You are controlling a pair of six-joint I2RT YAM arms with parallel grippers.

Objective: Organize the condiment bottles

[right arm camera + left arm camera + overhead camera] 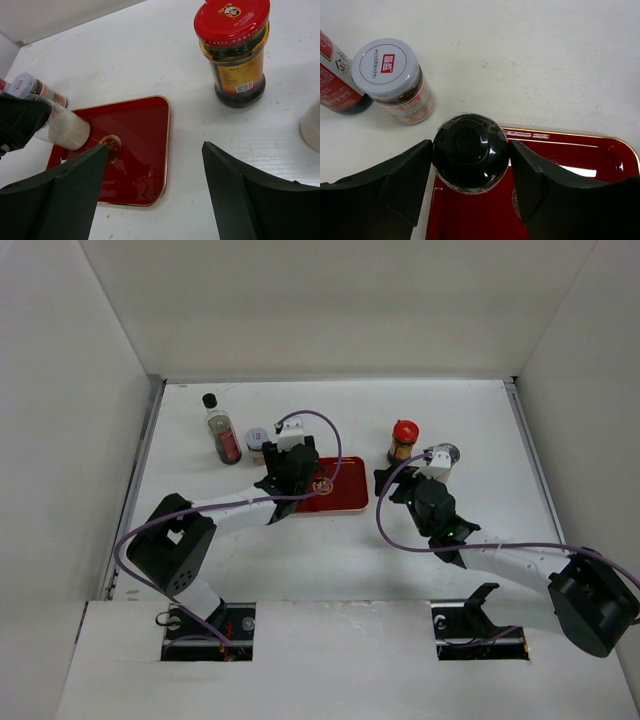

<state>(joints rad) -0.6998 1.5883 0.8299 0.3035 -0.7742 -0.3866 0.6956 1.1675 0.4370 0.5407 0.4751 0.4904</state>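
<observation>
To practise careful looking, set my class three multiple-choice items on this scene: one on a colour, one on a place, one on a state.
1. What colour is the tray?
A blue
B white
C red

2. Where does the red-capped jar stand?
A in the tray's middle
B on the table, off the tray
C on the tray's rim

3. How is the right hand?
A open and empty
B shut on a jar
C shut and empty

Answers:
1 C, its floor is red inside a gold rim.
2 B, bare table shows between jar and tray.
3 A, its fingers stand apart with nothing between them.
</observation>
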